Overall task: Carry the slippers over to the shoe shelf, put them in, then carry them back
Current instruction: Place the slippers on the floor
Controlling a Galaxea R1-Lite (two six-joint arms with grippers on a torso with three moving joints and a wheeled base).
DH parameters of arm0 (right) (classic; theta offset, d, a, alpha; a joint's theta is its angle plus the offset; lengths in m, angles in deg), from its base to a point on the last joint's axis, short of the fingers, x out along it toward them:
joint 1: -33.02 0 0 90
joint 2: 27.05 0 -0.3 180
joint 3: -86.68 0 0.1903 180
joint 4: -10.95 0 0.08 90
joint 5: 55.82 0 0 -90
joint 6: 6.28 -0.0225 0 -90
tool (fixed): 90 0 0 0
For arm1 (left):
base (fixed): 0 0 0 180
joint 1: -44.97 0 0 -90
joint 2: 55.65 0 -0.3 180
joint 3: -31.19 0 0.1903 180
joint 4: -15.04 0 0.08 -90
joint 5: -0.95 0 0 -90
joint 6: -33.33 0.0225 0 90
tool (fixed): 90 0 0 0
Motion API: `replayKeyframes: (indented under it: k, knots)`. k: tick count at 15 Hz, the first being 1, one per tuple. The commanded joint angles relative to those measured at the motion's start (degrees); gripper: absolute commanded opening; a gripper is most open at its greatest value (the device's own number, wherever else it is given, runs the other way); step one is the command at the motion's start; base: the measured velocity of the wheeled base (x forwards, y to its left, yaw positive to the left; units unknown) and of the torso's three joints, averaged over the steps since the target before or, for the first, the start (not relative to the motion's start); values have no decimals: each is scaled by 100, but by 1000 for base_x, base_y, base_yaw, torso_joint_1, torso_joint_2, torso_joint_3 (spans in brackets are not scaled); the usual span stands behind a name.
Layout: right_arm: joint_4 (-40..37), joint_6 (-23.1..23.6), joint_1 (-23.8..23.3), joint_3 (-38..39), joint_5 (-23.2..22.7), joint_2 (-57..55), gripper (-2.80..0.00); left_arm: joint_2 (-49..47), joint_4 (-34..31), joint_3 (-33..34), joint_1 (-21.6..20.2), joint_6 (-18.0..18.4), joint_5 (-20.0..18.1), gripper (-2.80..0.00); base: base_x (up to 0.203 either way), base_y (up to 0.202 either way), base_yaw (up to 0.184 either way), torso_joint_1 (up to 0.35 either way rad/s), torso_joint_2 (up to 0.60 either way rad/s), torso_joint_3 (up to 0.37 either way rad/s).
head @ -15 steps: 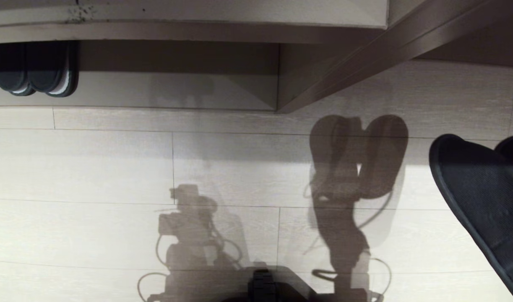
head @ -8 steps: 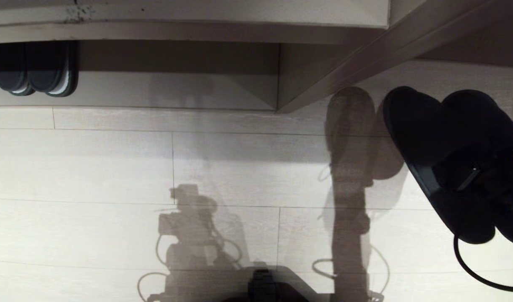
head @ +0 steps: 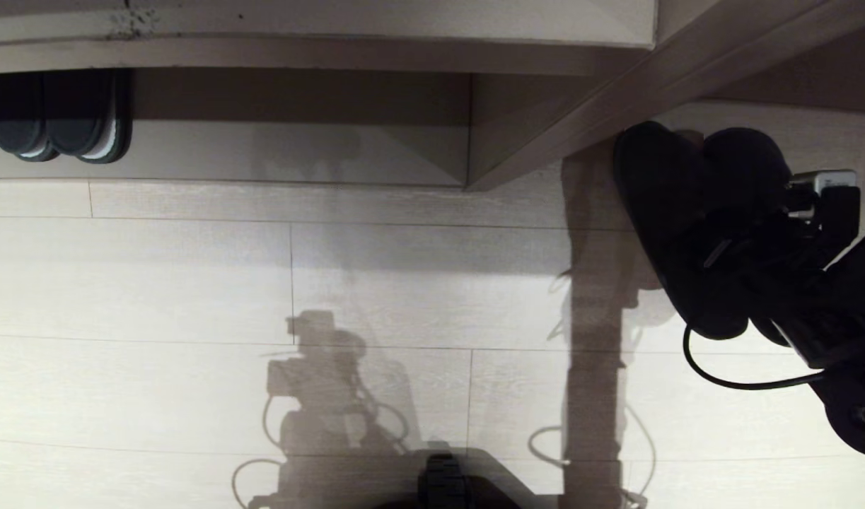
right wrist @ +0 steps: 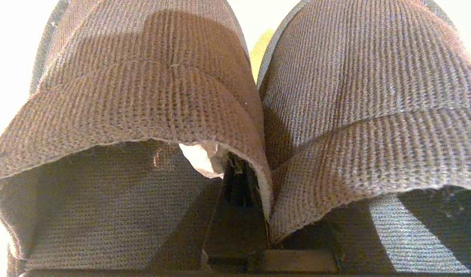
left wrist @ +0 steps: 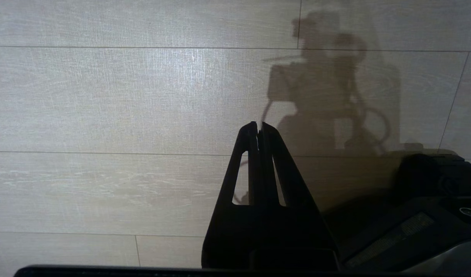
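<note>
The slippers, a dark grey fabric pair, hang side by side above the floor at the right, toes toward the slanted panel. My right gripper is shut on them, pinching their two inner edges together. The right wrist view shows both uppers close up, the right gripper clamped on the meeting edges, and a small white tag inside one. The shoe shelf is the low open compartment at the far left and middle; the slippers are to the right of its end wall. My left gripper is shut, empty, over bare floor.
A chunkier black pair with white-edged soles stands in the shelf's far left end. A slanted brown panel runs up to the right from the shelf's end wall. Pale plank floor lies in front. A black cable loops under the right arm.
The right arm has swung the slippers from the right edge of the head view forward toward the slanted panel. More of the arm now shows. The left arm has kept still.
</note>
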Motion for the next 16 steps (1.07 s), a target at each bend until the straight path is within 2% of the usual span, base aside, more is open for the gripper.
replayKeyframes:
  k: [1,9,10,16]
  knots:
    - [59,7,2,-362,-2,-355,-280,0,1,0,-6,-2,1,-280,0,0,0,0,0,0]
    - [104,-361,3,-1499,-11,-1285,-280,0,1,0,-6,-2,1,-280,0,0,0,0,0,0]
    - [97,-469,3,-1536,-17,-1316,0,0,1,0,-6,-2,1,-280,0,0,0,0,0,0]
    - [87,-453,3,-844,-203,-1327,0,9,1,0,-6,-11,1,-280,0,0,0,0,0,0]
